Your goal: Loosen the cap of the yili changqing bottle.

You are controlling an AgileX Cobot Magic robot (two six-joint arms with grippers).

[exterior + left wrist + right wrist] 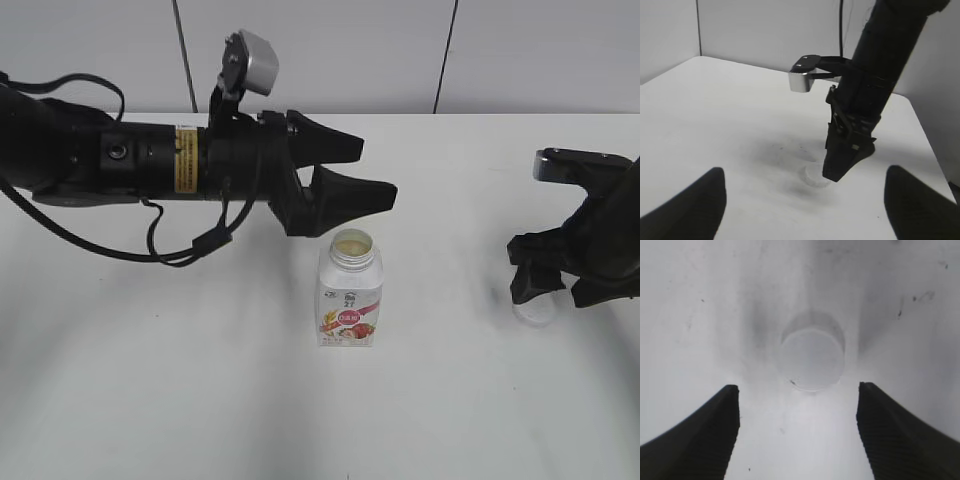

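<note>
The yili changqing bottle stands upright at frame centre on the white table, its neck open upward. The cap lies flat at right, beneath the spread, empty right gripper. The left gripper, fingers apart, hovers just above the bottle.
</note>
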